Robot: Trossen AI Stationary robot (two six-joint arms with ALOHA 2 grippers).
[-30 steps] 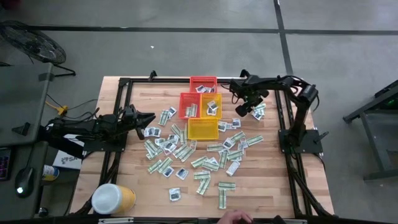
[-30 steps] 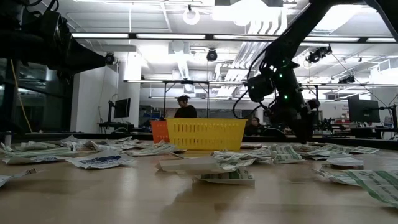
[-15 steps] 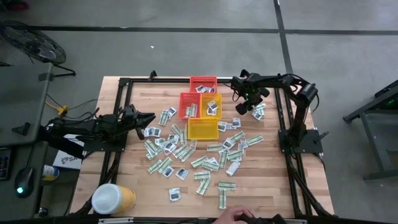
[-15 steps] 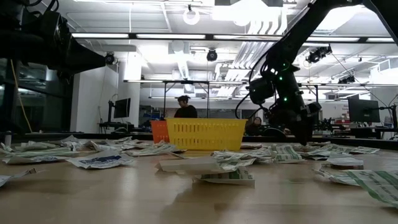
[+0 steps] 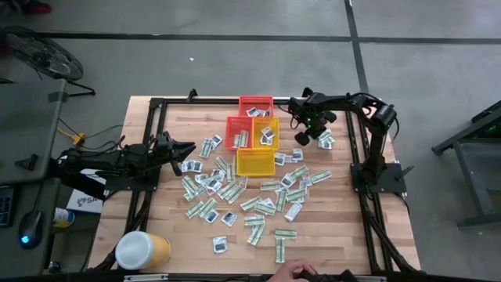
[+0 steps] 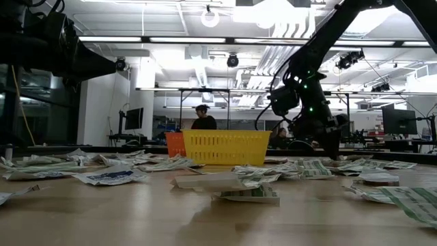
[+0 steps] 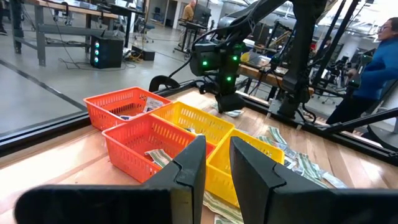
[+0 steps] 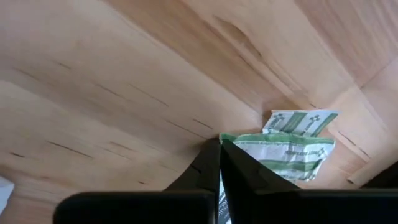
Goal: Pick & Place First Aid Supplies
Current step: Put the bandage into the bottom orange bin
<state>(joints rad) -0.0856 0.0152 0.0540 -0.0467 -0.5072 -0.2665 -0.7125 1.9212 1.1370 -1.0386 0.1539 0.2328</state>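
I see four baskets (image 5: pixel 252 135) clustered mid-desk (image 5: pixel 156 219): two red, one orange, one yellow. A yellow tub (image 5: pixel 143 250) with white lid lies at the near-left corner.

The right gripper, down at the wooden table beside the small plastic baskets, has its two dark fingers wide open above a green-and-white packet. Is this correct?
Not quite. The right gripper is down at the wooden table near the small plastic baskets, but its fingers are shut, pinching the edge of the green-and-white packet. The right wrist view shows this.
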